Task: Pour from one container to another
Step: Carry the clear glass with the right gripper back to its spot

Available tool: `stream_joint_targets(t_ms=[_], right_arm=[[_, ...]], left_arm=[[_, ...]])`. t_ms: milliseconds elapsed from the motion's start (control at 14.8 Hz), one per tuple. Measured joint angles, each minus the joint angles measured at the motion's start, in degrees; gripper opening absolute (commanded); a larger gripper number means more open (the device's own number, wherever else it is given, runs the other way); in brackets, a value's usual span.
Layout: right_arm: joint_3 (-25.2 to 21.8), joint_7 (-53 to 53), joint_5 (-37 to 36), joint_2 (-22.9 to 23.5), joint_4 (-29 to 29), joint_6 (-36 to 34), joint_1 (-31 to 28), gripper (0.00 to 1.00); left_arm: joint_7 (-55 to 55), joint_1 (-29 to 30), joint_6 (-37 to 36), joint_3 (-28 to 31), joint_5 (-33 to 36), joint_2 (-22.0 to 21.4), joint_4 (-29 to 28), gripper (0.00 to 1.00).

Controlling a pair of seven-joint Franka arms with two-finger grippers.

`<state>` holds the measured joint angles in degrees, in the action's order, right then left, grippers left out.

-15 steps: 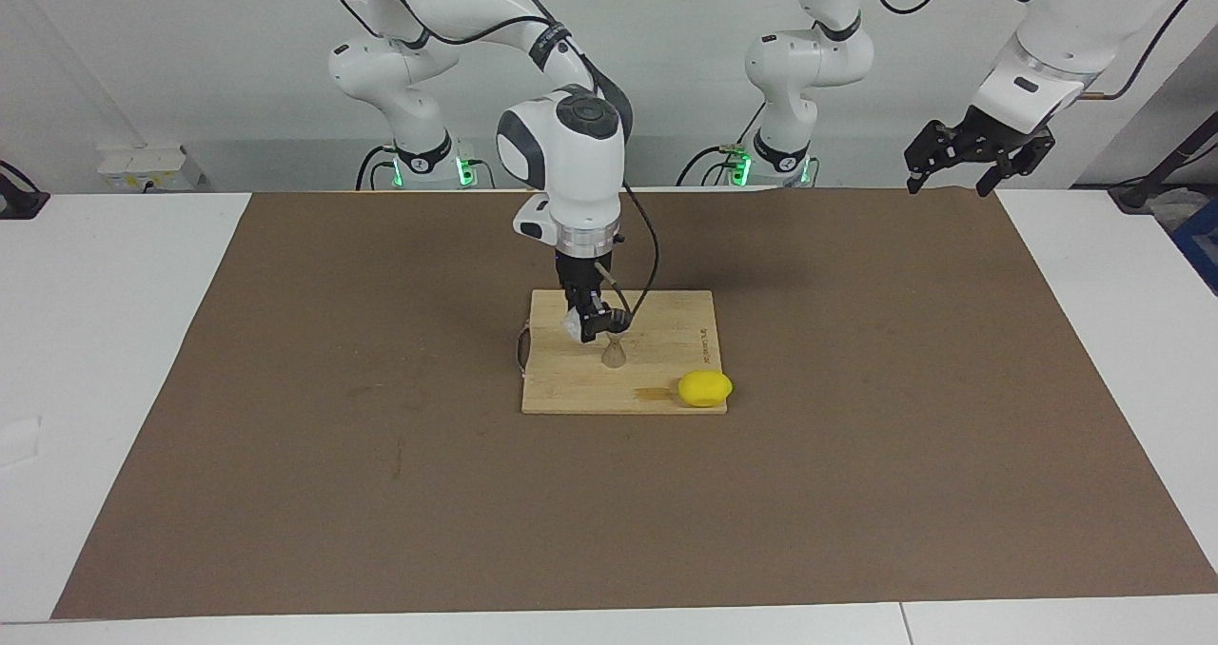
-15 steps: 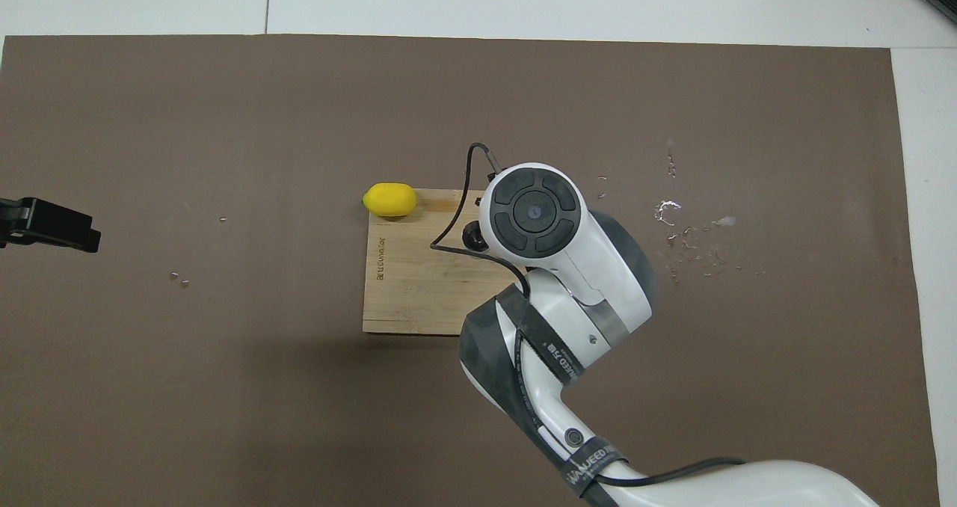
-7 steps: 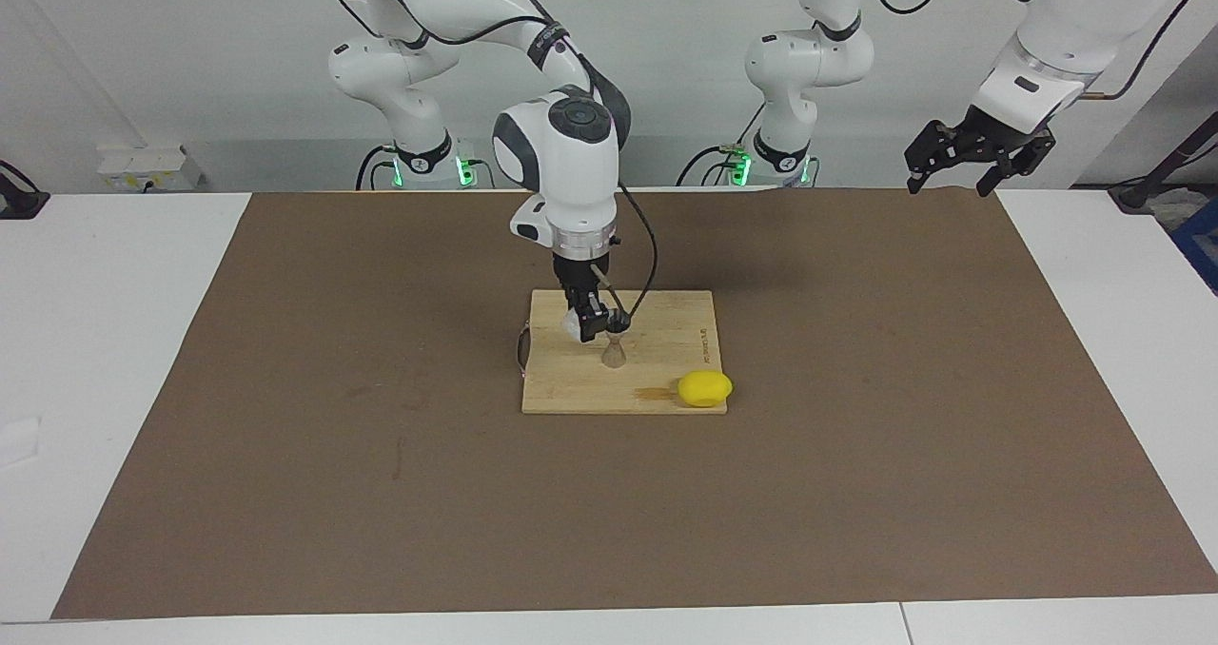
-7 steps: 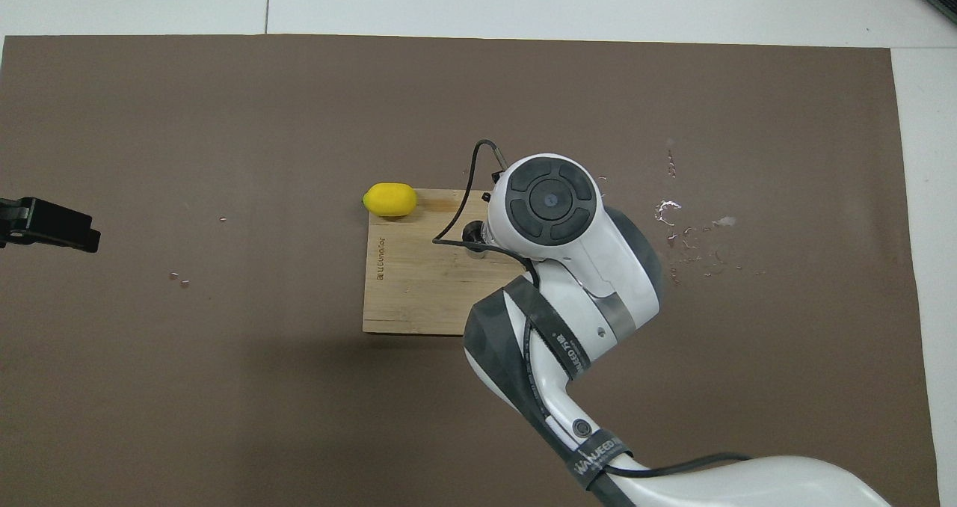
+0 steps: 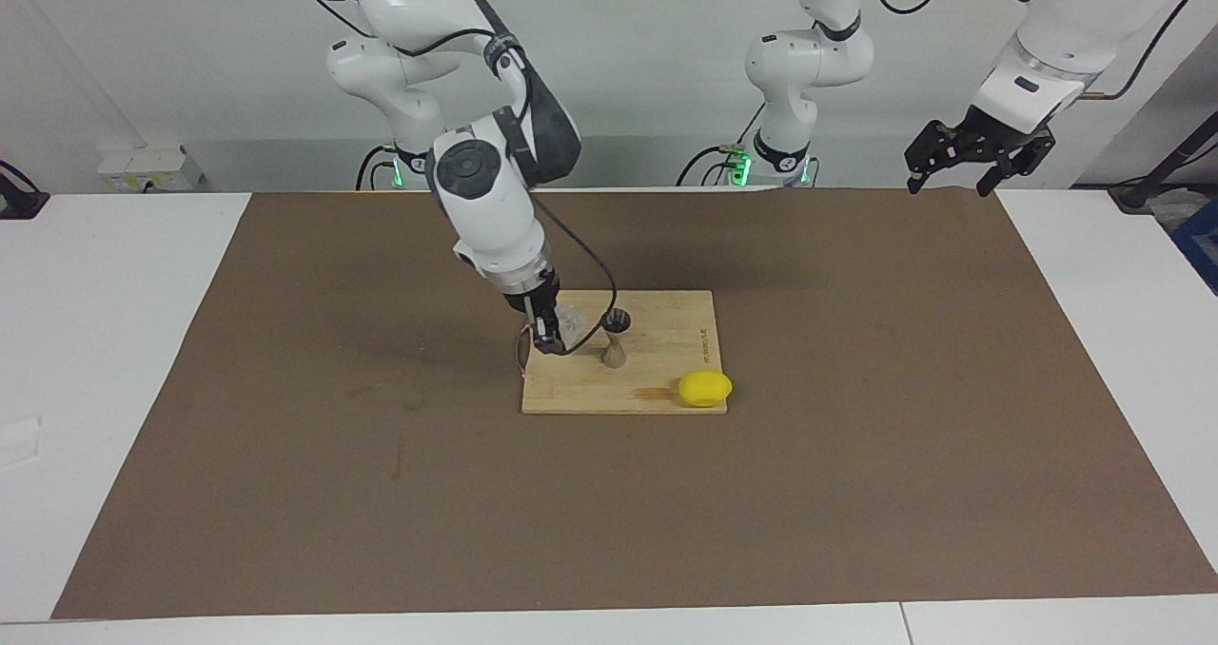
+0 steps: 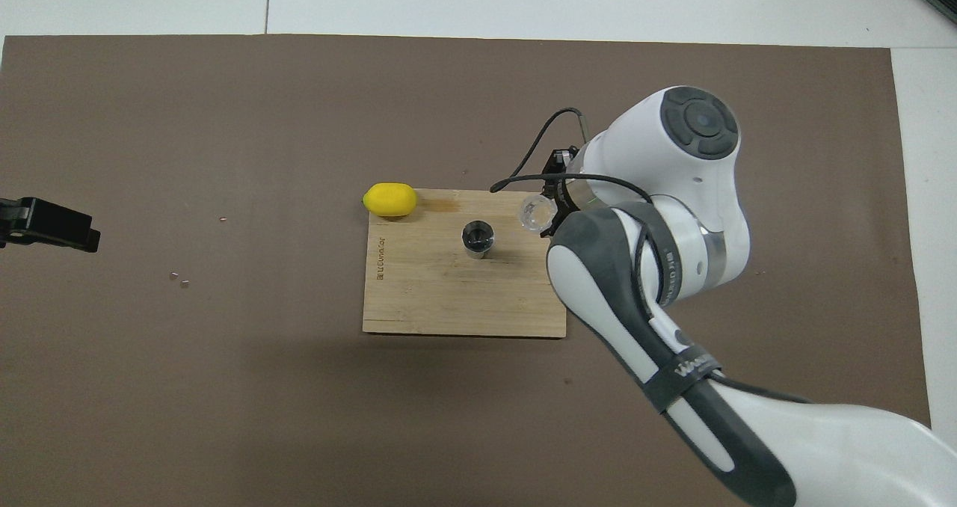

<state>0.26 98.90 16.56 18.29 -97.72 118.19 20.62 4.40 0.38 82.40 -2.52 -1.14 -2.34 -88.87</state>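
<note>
The grey hourglass jigger (image 5: 616, 339) stands upright on the wooden board (image 5: 668, 326); from overhead its dark mouth (image 6: 478, 238) shows. My right gripper (image 5: 555, 333) is shut on the small clear cup (image 5: 569, 320) and holds it tilted, low over the board's edge toward the right arm's end, beside the jigger and apart from it. In the overhead view the cup (image 6: 537, 214) sits at the right gripper (image 6: 552, 206). My left gripper (image 5: 959, 167) waits open, high over the middle of the mat's side edge at the left arm's end.
A yellow lemon (image 5: 705, 388) lies at the board's corner farther from the robots, toward the left arm's end; it also shows overhead (image 6: 389, 199). The board (image 6: 426, 297) lies mid-mat on the brown mat (image 5: 856, 455).
My right gripper has swung with the cup away from above the jigger toward the right arm's end and tilted over. The jigger is now uncovered. The left arm has not moved.
</note>
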Motion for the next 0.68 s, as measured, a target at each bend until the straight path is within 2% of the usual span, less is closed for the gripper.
stream_joint_targets(t_ms=[338,676], right_arm=[[-0.1,-15.1,13.9,-0.5,-4.8,-1.4,-11.2,0.12],[-0.1,-27.8,18.9,-2.1,-10.9,-2.1,-20.7,0.10]], left_arm=[[0.0,0.0,0.0,0.0,0.0,0.0,0.0,1.00],[0.0,0.0,0.0,0.0,0.0,0.0,0.0,1.00]])
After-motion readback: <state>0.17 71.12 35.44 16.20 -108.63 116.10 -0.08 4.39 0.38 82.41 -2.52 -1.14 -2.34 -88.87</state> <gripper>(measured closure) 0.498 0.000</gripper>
